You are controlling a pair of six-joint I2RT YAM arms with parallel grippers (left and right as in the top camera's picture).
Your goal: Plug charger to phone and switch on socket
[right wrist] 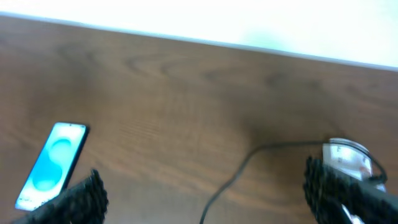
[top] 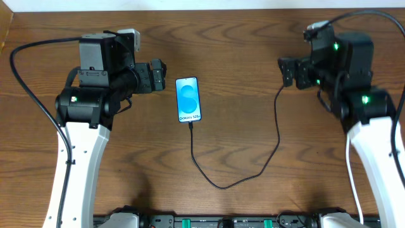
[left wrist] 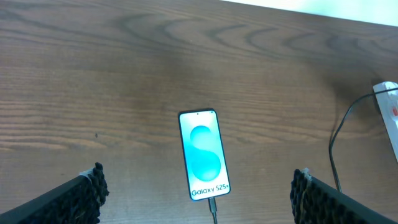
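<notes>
Overhead view: cable apparently in, switch left to press

Shows slim, glossy phone (top: 188,99) flat midway on dark grained wooden table (top: 253,38), blue screen lit, thin black charger (top: 221,187) seemingly seated in its lower edge and looping rightward. Puts white plastic socket (left wrist: 390,107) near right gripper (top: 283,71), switch state unreadable. Catches left gripper (top: 161,76) and right alike spread wide, empty, ribbed black pads (left wrist: 90,191) touching nothing.

Robot lab: two arms (top: 82,104), wooden table (top: 240,82)
</notes>
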